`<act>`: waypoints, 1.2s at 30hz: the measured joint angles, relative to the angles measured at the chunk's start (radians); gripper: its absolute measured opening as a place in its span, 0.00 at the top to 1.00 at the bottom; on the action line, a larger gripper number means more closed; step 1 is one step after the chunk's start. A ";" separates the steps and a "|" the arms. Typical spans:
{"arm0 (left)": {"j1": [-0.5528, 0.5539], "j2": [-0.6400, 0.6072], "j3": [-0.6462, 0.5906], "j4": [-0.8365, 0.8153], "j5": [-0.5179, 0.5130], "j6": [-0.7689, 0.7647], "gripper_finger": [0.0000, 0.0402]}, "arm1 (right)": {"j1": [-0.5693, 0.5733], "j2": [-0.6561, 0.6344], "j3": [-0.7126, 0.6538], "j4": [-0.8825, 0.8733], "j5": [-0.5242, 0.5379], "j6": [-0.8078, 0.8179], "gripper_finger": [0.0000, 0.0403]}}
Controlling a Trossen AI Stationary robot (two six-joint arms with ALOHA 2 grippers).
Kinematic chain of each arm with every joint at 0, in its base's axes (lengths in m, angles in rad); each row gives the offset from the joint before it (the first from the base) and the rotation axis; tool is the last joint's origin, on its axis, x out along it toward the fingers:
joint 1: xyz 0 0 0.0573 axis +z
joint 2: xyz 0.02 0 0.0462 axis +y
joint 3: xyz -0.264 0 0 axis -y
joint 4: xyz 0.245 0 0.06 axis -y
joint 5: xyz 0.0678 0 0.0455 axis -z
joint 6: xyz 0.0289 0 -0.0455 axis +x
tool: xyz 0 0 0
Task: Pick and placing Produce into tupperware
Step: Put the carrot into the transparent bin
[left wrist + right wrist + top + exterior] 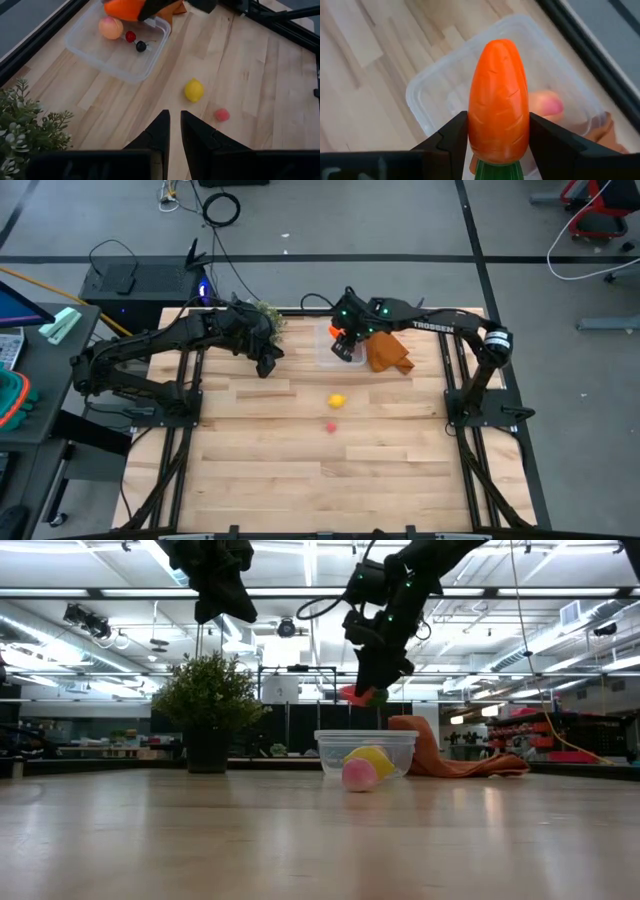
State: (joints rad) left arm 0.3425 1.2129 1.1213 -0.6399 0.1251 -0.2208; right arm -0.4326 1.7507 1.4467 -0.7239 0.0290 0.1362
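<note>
Right arm: you have it reaching in from 3 o'clock toward the table's far edge, its right gripper (343,345) hanging above the tupperware (336,348).
Right pincer: clamped on the carrot (498,102), one finger on each flank.
Carrot: smooth orange cone with shallow grooves, green top down between the fingers, tip pointing out over the box.
Tupperware: clear, rounded corners, at 12 o'clock on the table, touching the orange cloth (388,354); it holds a peach-pink fruit (110,27), a small red berry (130,36) and a dark berry (141,46).
Lemon (337,400): yellow, on bare wood at the table's centre.
Pink fruit (331,426): just beside the lemon, toward 6 o'clock.
Left arm: your left gripper (171,131) hovers beside the green plant (266,316), fingers nearly together, holding nothing.
</note>
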 joint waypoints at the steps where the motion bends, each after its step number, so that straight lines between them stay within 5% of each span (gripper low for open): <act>1: 0.000 0.000 0.000 0.000 0.000 0.000 0.87 | -0.004 0.004 -0.001 -0.005 -0.003 0.002 0.61; 9: 0.000 0.000 0.000 0.000 0.000 0.008 0.87 | -0.033 0.069 0.022 -0.001 -0.037 0.055 0.61; 17: 0.000 0.000 0.000 0.000 0.000 -0.003 0.87 | -0.036 0.192 0.208 -0.113 -0.045 0.039 0.61; 36: 0.000 0.000 0.000 -0.001 0.000 0.008 0.87 | -0.041 0.305 0.311 -0.275 -0.085 0.584 0.64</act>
State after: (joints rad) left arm 0.3428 1.2127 1.1213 -0.6410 0.1249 -0.2131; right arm -0.4736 2.0560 1.7573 -0.9993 -0.0562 0.7200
